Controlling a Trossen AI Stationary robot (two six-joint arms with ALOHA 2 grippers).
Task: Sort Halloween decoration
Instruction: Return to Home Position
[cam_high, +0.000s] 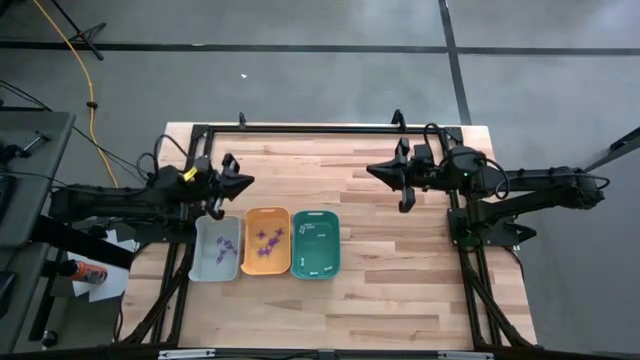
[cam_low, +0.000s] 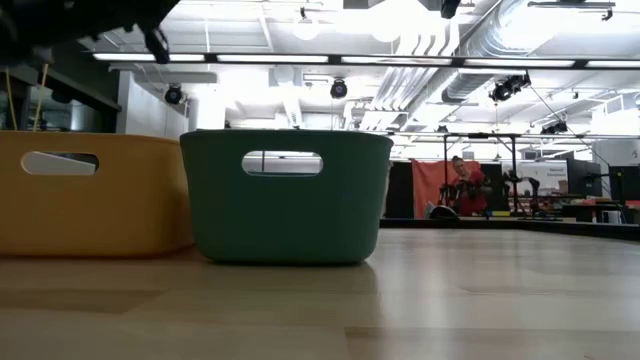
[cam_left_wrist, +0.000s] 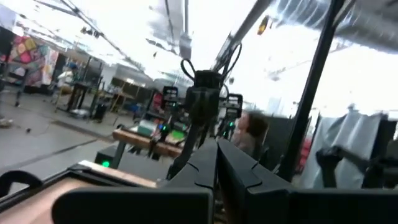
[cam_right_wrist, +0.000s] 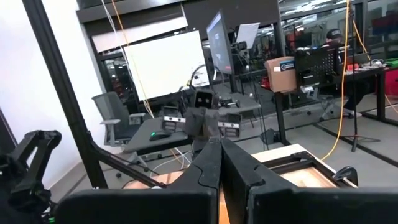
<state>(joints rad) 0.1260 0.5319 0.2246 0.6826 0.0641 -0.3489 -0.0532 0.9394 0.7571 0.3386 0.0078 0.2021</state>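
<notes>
The left arm moves and the right arm idles over the surface (cam_high: 400, 300), fingers clenched on nothing.
The left gripper (cam_high: 247, 181) hovers at 10 o'clock of centre and the right gripper (cam_high: 372, 170) at 1 o'clock, both pressed tight and touching nothing. At 9 o'clock, the grey tray (cam_high: 202, 268) and orange tray (cam_high: 266, 212) hold purple pieces (cam_high: 265, 244); the teal tray (cam_high: 326, 256) holds white pieces (cam_high: 312, 228).

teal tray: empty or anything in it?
Not empty. The high view shows a few small white pieces lying scattered on the floor of the teal tray.
</notes>
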